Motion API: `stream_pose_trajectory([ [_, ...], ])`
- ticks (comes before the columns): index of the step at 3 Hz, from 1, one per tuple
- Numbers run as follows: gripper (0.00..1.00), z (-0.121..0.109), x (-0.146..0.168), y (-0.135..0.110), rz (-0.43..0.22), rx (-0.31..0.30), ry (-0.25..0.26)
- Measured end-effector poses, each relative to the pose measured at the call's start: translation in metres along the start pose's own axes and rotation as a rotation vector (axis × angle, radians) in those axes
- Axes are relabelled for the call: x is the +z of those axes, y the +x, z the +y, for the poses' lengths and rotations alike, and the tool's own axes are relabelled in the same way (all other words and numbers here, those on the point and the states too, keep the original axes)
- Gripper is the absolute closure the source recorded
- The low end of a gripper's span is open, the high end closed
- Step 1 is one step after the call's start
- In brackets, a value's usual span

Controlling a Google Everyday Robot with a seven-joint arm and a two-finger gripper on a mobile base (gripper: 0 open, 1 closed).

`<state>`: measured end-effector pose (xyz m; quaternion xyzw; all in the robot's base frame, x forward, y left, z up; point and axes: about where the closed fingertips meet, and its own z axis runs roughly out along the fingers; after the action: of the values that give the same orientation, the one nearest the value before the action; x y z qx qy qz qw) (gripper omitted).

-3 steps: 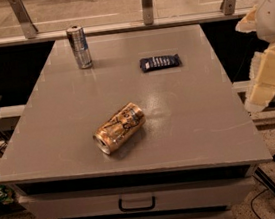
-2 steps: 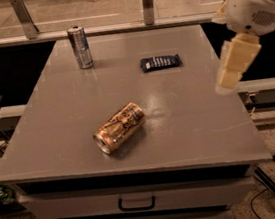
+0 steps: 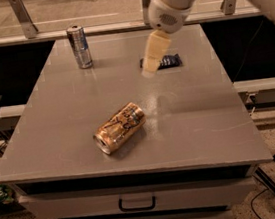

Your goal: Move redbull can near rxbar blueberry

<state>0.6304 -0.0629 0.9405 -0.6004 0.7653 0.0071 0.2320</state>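
Note:
The redbull can [image 3: 79, 46] stands upright near the far left corner of the grey table [image 3: 199, 118]. The rxbar blueberry [image 3: 169, 61] lies flat at the far right of the middle, its left part hidden behind my gripper. My gripper [image 3: 152, 56] hangs from the white arm [image 3: 173, 1] coming in from the upper right. It is above the table, in front of the bar's left end and well to the right of the redbull can. It holds nothing that I can see.
A gold can [image 3: 119, 127] lies on its side near the table's front middle. A drawer with a handle [image 3: 137, 202] sits under the tabletop. A railing [image 3: 24, 18] runs behind the table. Cables lie on the floor at right.
The arm has swung in from the right edge towards the table's middle and now covers the left end of the bar. The cans and the bar have not moved.

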Motion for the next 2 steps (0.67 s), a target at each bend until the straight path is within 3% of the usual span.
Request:
stream_pose_trajectory([
  [2,0.0,-0.028,0.054,-0.061,-0.033,0.061,0.032],
])
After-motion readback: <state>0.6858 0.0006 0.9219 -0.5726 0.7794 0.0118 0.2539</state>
